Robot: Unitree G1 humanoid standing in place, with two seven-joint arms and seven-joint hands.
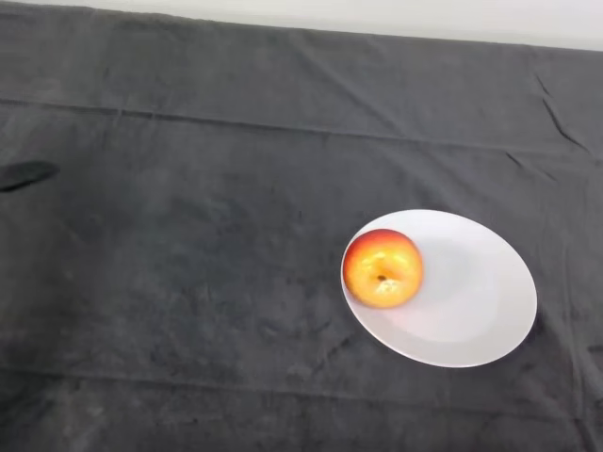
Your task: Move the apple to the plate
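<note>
A red and yellow apple (382, 268) rests on the left part of a white plate (480, 301), stem dimple facing up. The plate lies on the dark cloth at the right of the middle, nearer the front.
A dark grey cloth (188, 264) with creases covers the table. A pale strip (377, 14) runs along the far edge. A small dark patch (24, 174) lies at the left edge; I cannot tell what it is.
</note>
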